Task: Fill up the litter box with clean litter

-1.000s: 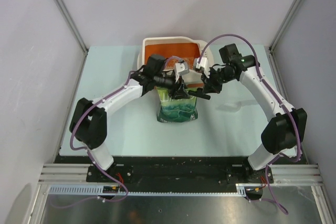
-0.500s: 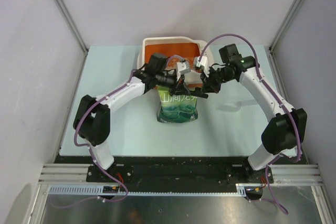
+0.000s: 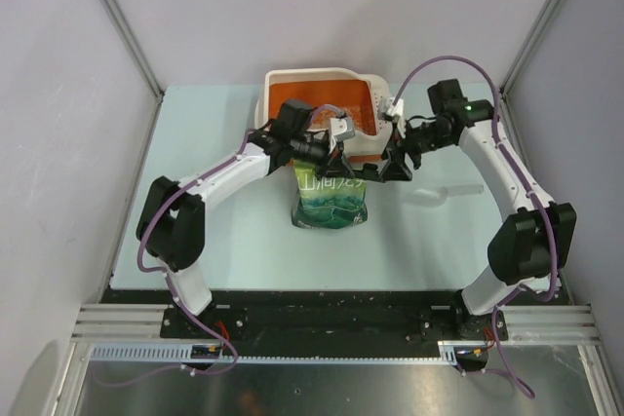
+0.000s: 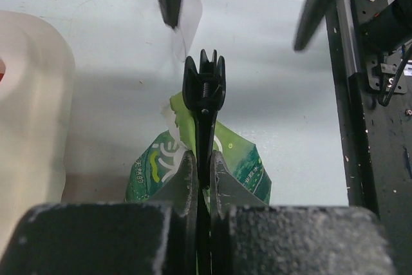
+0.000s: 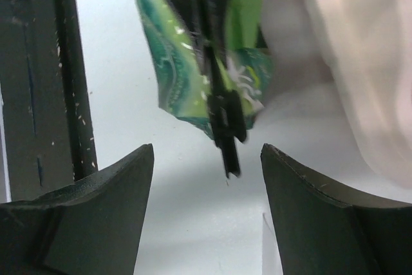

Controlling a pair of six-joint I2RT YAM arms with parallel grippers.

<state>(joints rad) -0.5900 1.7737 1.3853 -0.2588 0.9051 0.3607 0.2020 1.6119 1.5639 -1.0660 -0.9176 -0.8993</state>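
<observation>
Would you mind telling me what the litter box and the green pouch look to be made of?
The litter box looks like moulded rigid plastic, with a smooth cream rim and an orange inside with a soft sheen. The green pouch seems to be a thin glossy printed film, since it creases and catches highlights; the exact laminate cannot be told.

White Chinese characters on green pouch (image 3: 331, 204), only partly legible; no other legible text.
</observation>
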